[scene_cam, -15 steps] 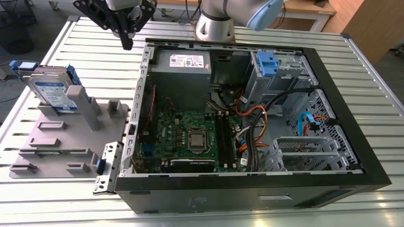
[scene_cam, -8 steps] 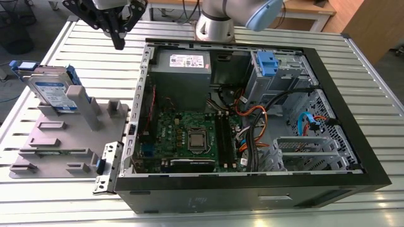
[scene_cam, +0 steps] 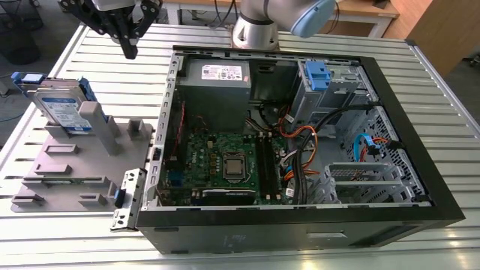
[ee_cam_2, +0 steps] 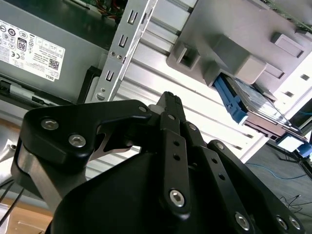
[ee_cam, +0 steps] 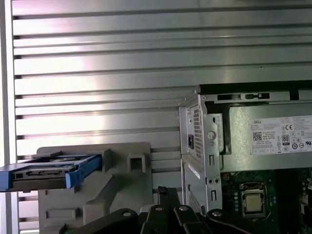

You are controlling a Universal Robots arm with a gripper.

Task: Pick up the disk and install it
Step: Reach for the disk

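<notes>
The disk (scene_cam: 62, 108) is a silver-grey drive with a white-and-blue label and blue side rails. It stands tilted in a slot at the far end of a grey holder (scene_cam: 67, 169), at the exterior view's left. My gripper (scene_cam: 130, 53) hangs above the slatted table beyond the holder, between the disk and the open computer case (scene_cam: 300, 225). Its black fingers meet at the tips and hold nothing. Both wrist views show the disk's blue rail (ee_cam_2: 229, 101) (ee_cam: 80, 170) sticking out of the holder (ee_cam_2: 229, 34) (ee_cam: 122, 195), apart from the gripper (ee_cam_2: 168, 97) (ee_cam: 165, 192).
The case lies open on its side on the metal table (scene_cam: 98, 45). Inside it are a grey power-supply box (scene_cam: 217, 76) (ee_cam_2: 29, 44) (ee_cam: 273, 141), a motherboard (scene_cam: 225, 163), loose cables (scene_cam: 307, 140), a blue latch (scene_cam: 318, 76) and a metal drive cage (scene_cam: 360, 180). The arm's base (scene_cam: 255, 28) stands behind the case.
</notes>
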